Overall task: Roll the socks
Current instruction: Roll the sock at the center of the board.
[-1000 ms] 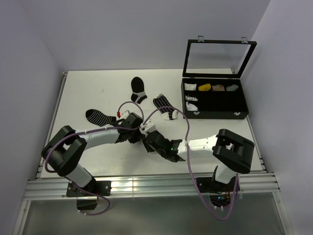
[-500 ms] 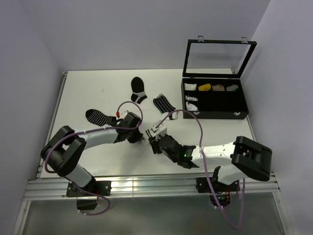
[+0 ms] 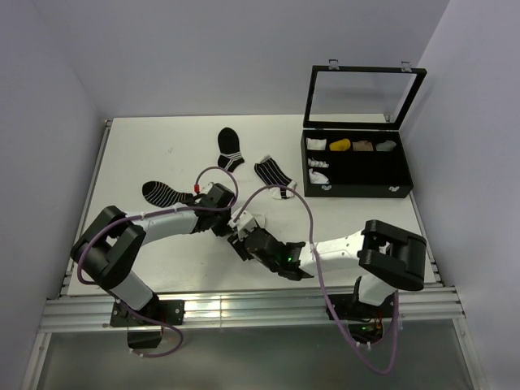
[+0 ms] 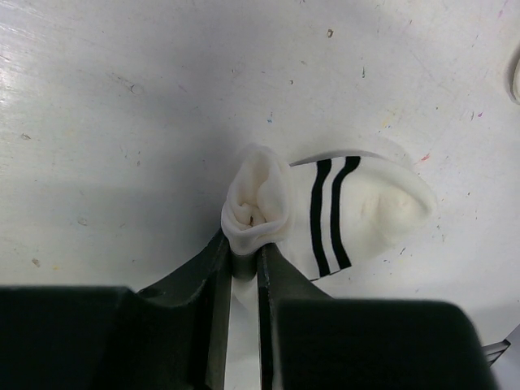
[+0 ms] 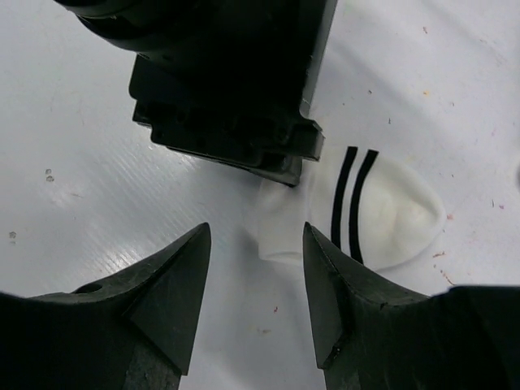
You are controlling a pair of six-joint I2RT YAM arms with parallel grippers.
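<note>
At rolled end of white, black-striped ankle sock [image 4: 357, 213] on table [image 4: 122, 122]: left gripper [image 4: 244, 264] clamped on roll. Right gripper [image 5: 256, 244], jaws apart, hovers beside sock. Rolling midway; next likely: right pins striped end.

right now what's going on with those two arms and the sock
The left gripper has its fingers shut on the rolled-up end of the white sock with two black stripes, lying on the table. The right gripper hovers open just above the same sock, holding nothing. The roll is only partly done, and the black striped sock with a white toe lies apart, farther back.
</note>
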